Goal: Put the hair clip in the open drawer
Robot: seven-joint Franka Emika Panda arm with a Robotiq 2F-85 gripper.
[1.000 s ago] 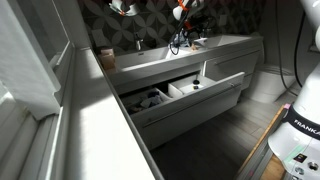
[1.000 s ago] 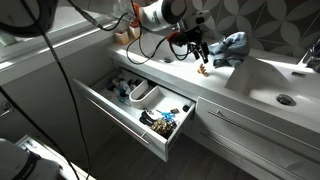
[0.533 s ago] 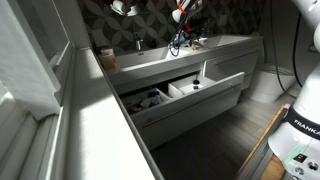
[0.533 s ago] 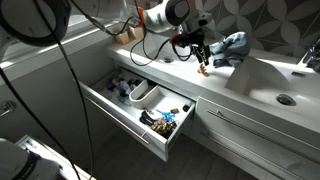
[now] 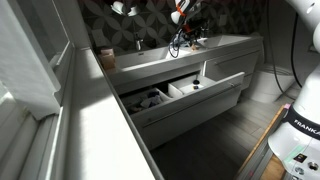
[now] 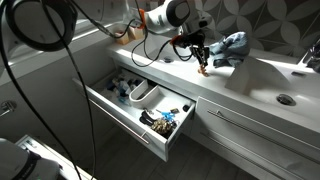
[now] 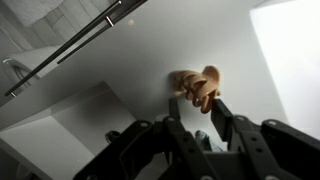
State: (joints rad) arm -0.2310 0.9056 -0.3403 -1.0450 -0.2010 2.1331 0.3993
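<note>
The hair clip [image 7: 197, 87] is a small tan-orange claw clip lying on the white vanity counter; it also shows in an exterior view [image 6: 203, 69]. My gripper [image 7: 193, 101] hangs just above it, open, with one finger on each side of the clip and nothing held. In an exterior view the gripper [image 6: 199, 54] is over the counter between the two basins. The open drawer [image 6: 122, 117] is pulled out below the counter, white, with dividers and several small items inside. It also shows in the other exterior view [image 5: 222, 82].
A crumpled blue-grey item [image 6: 232, 45] lies on the counter just behind the clip. A sink basin [image 6: 285, 85] is beside it, and chrome faucets [image 5: 138, 42] stand at the back wall. Black cables [image 6: 60, 70] hang in front of the vanity. A plain drawer front [image 6: 250, 125] sits beside the open drawer.
The arm has shifted slightly sideways over the counter. The clip and the drawer have not moved.
</note>
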